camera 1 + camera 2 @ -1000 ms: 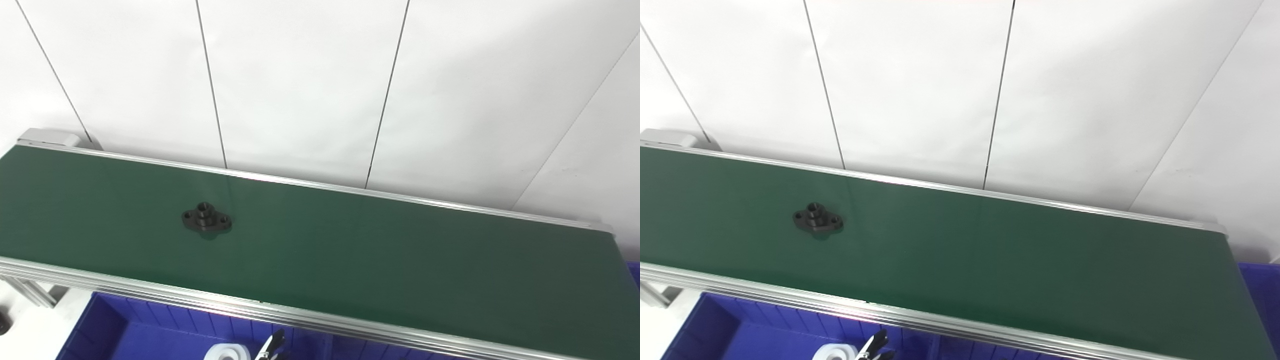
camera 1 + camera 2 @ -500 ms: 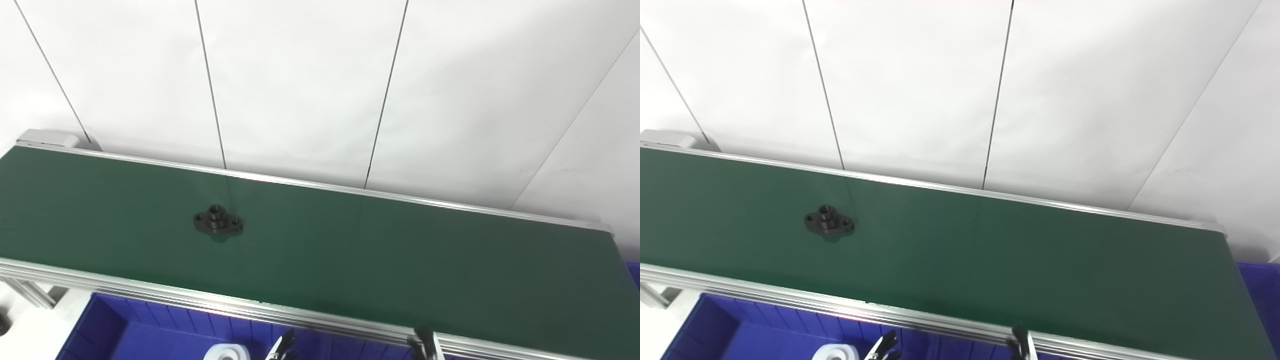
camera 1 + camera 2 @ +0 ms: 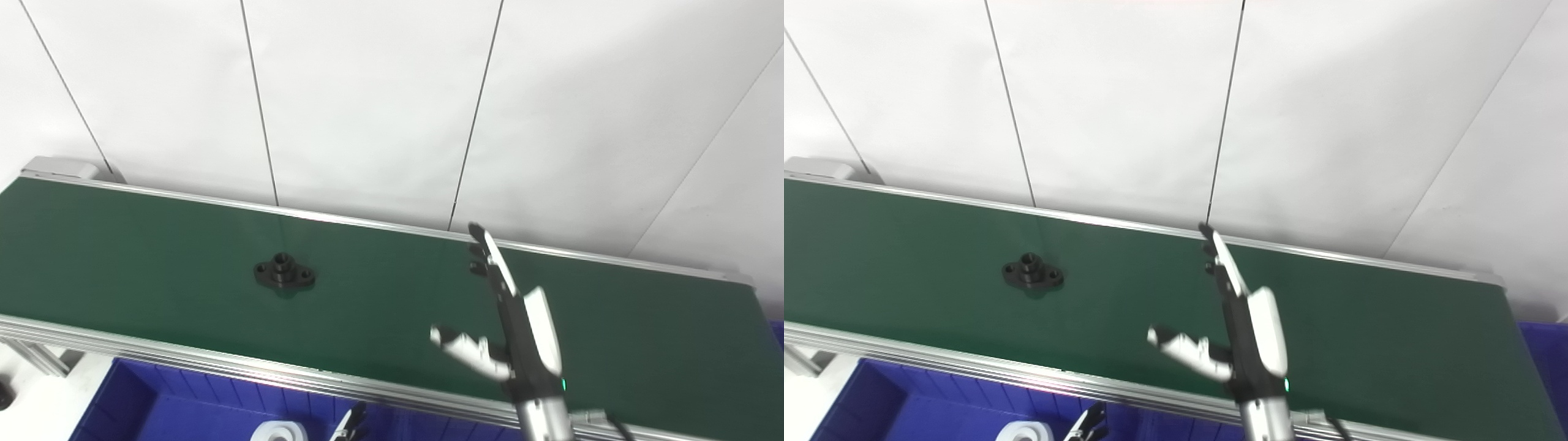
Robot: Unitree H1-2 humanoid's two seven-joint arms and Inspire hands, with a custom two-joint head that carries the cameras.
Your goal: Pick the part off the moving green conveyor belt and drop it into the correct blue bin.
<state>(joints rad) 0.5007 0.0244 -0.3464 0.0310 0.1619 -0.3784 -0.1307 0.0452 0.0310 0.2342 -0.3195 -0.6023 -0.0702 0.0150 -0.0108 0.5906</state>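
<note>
A black flanged part [image 3: 284, 274] with a raised hub and two ear holes lies flat on the green conveyor belt [image 3: 122, 245], left of the middle; it also shows in the right eye view [image 3: 1032, 275]. My right hand [image 3: 520, 331] is raised over the belt's right half, well to the right of the part, open and empty, with fingers stretched toward the far rail and the thumb spread to the left. Only the fingertips of my left hand [image 3: 349, 425] show at the bottom edge, over the blue bin [image 3: 184, 410].
A white roll [image 3: 278, 432] lies in the blue bin below the belt's near aluminium rail [image 3: 184, 358]. Another blue bin [image 3: 1543, 349] peeks out past the belt's right end. White wall panels stand behind the far rail.
The part has ridden the belt to the right. My right hand has come up from the bottom edge and now stands over the belt, open.
</note>
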